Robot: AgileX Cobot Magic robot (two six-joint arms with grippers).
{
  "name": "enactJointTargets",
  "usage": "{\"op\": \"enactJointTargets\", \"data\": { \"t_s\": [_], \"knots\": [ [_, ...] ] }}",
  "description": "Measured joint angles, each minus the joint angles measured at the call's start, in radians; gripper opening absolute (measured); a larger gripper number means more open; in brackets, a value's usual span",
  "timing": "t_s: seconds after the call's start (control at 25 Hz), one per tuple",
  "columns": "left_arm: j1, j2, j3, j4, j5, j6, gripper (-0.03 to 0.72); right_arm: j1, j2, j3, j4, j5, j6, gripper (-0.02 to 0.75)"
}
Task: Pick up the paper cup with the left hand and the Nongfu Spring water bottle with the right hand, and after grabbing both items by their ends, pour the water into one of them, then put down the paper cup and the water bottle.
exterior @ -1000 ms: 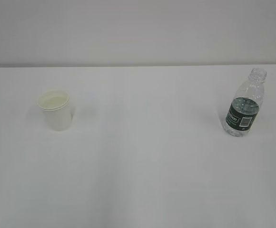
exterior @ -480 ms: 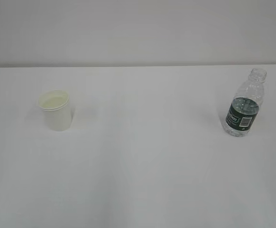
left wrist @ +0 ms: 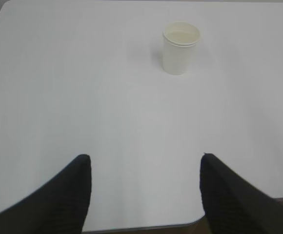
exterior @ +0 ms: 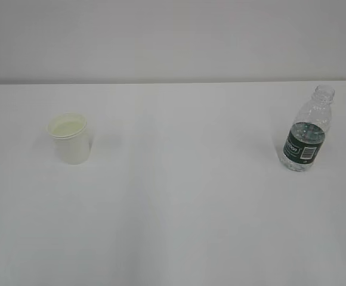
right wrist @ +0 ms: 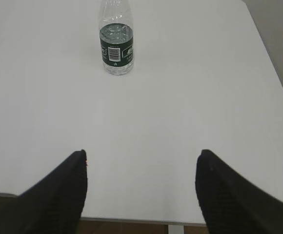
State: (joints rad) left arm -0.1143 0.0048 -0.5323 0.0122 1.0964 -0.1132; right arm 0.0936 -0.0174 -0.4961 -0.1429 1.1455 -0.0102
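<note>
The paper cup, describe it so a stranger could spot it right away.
On the white table, look to the left side, far from the water bottle at the right. The paper cup stands upright there: short, plain white, open-topped, unlike the taller clear bottle with its dark green label.

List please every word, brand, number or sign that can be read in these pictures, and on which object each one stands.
Dark green label on the water bottle: white lettering, too blurred to read in any view.
White barcode patch on that same label: bars visible, digits too small to read.
Paper cup: plain white, no text.
Table: no text or sign.
</note>
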Motion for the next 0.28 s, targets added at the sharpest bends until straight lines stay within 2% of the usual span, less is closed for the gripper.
{"op": "enactJointTargets", "data": {
  "t_s": [0.28],
  "knots": [
    [0.0, 0.0, 0.0, 0.0, 0.0, 0.0, 0.498, 0.0, 0.0, 0.0, 0.0, 0.0, 0.0, 0.519]
  ]
}}
